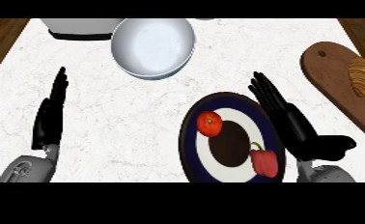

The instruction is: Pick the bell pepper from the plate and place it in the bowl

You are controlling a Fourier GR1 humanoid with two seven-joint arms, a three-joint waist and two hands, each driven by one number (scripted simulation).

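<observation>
A red bell pepper (265, 162) with a green stem lies on the lower right of a dark-rimmed plate (192, 121) with a white ring and dark centre. A red tomato (209, 123) sits on the plate's upper left. The pale blue-white bowl (153, 47) stands further back, left of the plate. My right hand (291, 117) is open, fingers straight, along the plate's right rim, just above and right of the pepper, not holding it. My left hand (51, 114) rests open at the left, fingers up.
A wooden cutting board (332, 76) with a sliced loaf (357, 76) lies at the right edge. A white appliance with a dark base (78, 29) stands at the back left. The marble counter (121, 117) lies between my left hand and the plate.
</observation>
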